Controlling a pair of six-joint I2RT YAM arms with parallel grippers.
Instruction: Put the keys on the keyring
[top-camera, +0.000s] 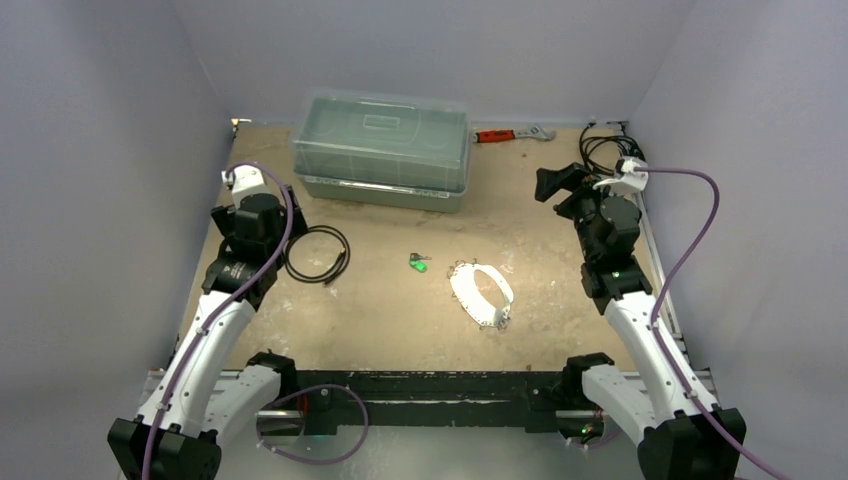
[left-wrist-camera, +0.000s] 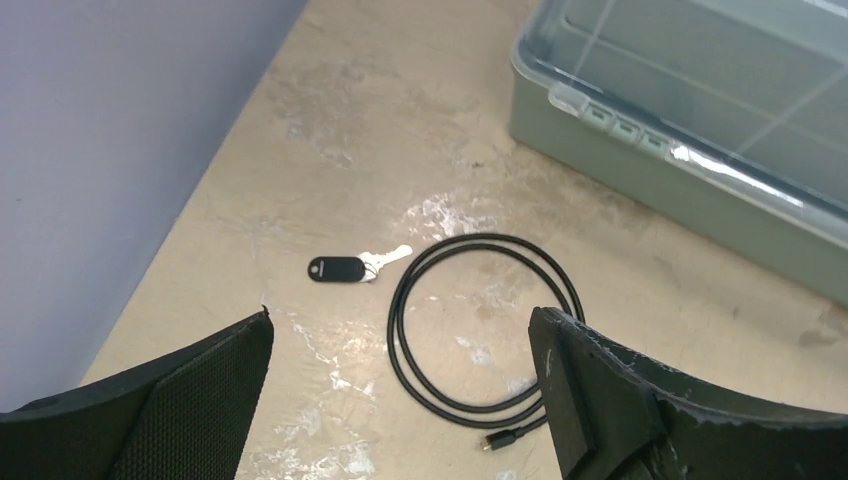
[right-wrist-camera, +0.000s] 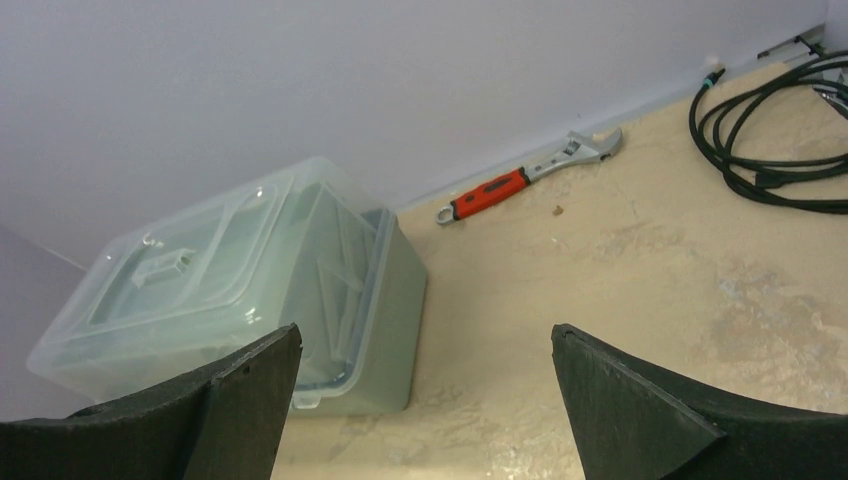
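Note:
A small key with a green head (top-camera: 418, 263) lies on the tan table near the middle. Just right of it lies the keyring (top-camera: 466, 270), a large open white oval ring with small metal clips along its edge. In the left wrist view a silver key on a black oval tag (left-wrist-camera: 345, 268) lies beside a black cable loop (left-wrist-camera: 480, 320). My left gripper (left-wrist-camera: 400, 318) hangs open above that cable, holding nothing. Over the right rear of the table my right gripper (top-camera: 553, 188) is open and empty, far from the keys.
A clear lidded plastic box (top-camera: 382, 150) stands at the back centre. A red-handled wrench (top-camera: 512, 133) lies by the back wall. A bundle of black cables (top-camera: 600, 150) sits in the back right corner. Grey walls close in the table on three sides.

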